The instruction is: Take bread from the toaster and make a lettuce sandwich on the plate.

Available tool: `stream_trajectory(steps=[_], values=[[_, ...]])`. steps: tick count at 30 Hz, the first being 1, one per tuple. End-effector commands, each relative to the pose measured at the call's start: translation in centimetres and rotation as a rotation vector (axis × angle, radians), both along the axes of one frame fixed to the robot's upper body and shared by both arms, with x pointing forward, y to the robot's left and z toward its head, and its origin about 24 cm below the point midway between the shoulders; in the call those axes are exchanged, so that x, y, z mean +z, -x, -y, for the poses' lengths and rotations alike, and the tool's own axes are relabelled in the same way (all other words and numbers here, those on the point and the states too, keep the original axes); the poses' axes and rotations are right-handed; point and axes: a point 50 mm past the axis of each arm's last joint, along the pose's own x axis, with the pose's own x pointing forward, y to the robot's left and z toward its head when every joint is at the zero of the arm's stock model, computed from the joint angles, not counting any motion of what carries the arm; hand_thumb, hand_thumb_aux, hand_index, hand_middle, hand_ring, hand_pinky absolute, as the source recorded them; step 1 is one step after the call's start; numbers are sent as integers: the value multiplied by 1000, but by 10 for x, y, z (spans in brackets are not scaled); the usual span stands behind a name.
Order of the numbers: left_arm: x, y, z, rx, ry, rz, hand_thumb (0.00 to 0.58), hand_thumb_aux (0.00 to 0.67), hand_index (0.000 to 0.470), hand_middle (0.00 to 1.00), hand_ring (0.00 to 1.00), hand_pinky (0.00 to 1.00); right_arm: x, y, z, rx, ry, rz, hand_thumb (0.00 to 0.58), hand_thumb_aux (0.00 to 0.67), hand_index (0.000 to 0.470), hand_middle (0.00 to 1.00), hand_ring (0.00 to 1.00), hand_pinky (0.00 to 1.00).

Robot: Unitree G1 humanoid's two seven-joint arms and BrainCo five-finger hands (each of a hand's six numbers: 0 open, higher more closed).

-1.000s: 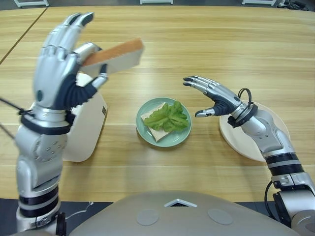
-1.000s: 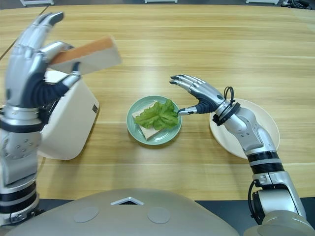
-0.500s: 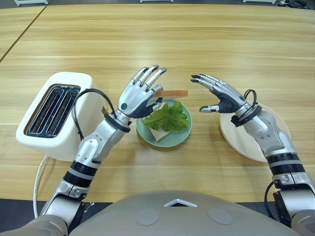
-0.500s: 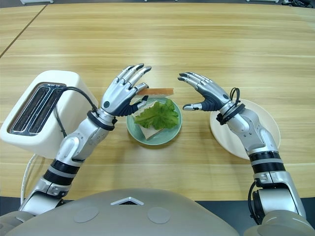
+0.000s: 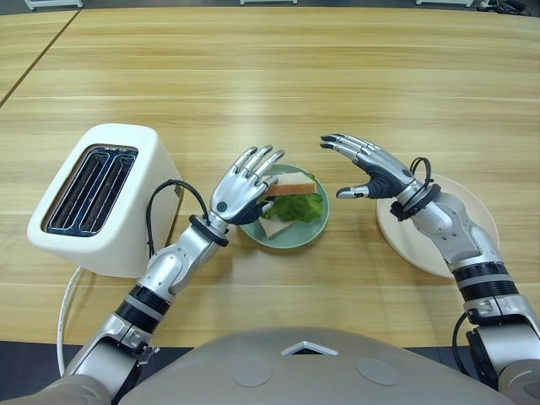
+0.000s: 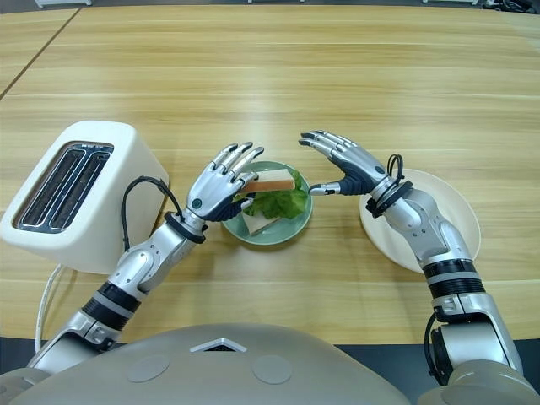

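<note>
Holding bread slice (image 5: 292, 184) over lettuce (image 5: 305, 207) on green plate (image 5: 291, 244): left hand (image 5: 239, 192). Right hand (image 5: 371, 167) splayed wide, empty, nearby.

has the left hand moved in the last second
Yes: the left hand dropped rightward, from above the white boxy toaster to the round green plate.

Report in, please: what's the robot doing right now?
Left hand holds bread slice over lettuce on green plate. Right hand open, beside it. Nothing blocking.
</note>
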Motion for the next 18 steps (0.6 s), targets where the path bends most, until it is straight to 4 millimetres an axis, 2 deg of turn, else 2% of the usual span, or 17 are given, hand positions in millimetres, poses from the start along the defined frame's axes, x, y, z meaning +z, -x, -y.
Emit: stream_trajectory(steps=[1,6,9,11,12,13,14,15,16,17,18], values=[[-5,13,-5,9,-18,-45,0,0,0,0,0,0,-3,2,-6,35,22,-17,0,0,0,0,0,0],[10,27,-16,39,20,-37,0,0,0,0,0,0,-12,8,-13,96,45,-61,0,0,0,0,0,0],[32,36,-24,38,134,-35,0,0,0,0,0,0,-12,13,-14,139,55,-81,0,0,0,0,0,0],[42,41,-29,8,217,-111,0,0,0,0,0,0,-9,17,-10,154,71,-94,0,0,0,0,0,0],[42,43,-31,-8,255,-182,87,53,37,0,0,0,-7,20,-8,166,83,-103,0,0,0,0,0,0],[40,46,-35,-25,298,-276,443,344,241,0,0,0,-4,25,-5,182,88,-118,0,0,0,188,188,188],[34,49,-40,-44,319,-386,559,541,380,741,741,741,-1,31,-3,202,97,-137,0,0,0,361,361,361],[28,53,-46,-60,323,-486,580,670,470,1000,1000,1000,1,38,-2,228,112,-167,438,339,238,784,784,784],[21,58,-50,-77,316,-577,580,670,470,1000,1000,1000,0,45,-2,257,128,-209,561,549,385,1000,1000,1000],[14,64,-53,-103,301,-670,580,670,470,1000,1000,1000,-3,53,-4,292,143,-264,580,670,470,1000,1000,1000],[9,69,-54,-122,284,-747,580,670,470,1000,1000,1000,-6,59,-7,325,154,-314,580,670,470,1000,1000,1000]])
